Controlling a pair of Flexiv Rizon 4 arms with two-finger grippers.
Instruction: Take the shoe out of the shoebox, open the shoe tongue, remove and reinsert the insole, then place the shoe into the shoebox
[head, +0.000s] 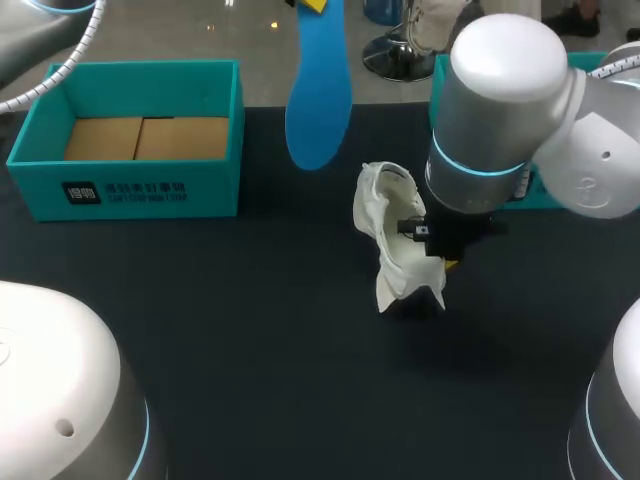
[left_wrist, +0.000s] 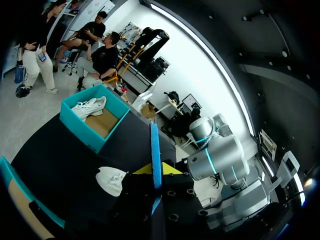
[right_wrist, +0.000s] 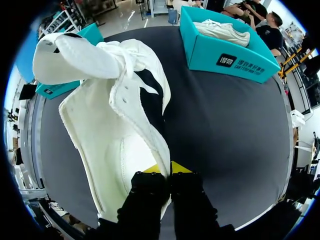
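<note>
Shoe (head: 392, 235) pinched upright in right claw (right_wrist: 164, 167), looks ready for refit; insole (head: 318, 100) clamped in left claw (left_wrist: 156, 171), hanging clear above it.

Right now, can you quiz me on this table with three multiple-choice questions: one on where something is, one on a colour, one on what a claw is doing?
1. Where is the white shoe?
A) inside the left box
B) in the right claw, over the middle of the table
C) on the floor

2. What colour is the insole?
A) blue
B) red
C) white

3. What is the left claw doing?
A) hanging open and empty
B) shut on the insole
C) shut on the shoe

Answers:
1 B: the right claw pinches the shoe's side from both sides.
2 A: it shows bright blue in the head view.
3 B: the insole stands clamped between the left claw's fingers.
</note>
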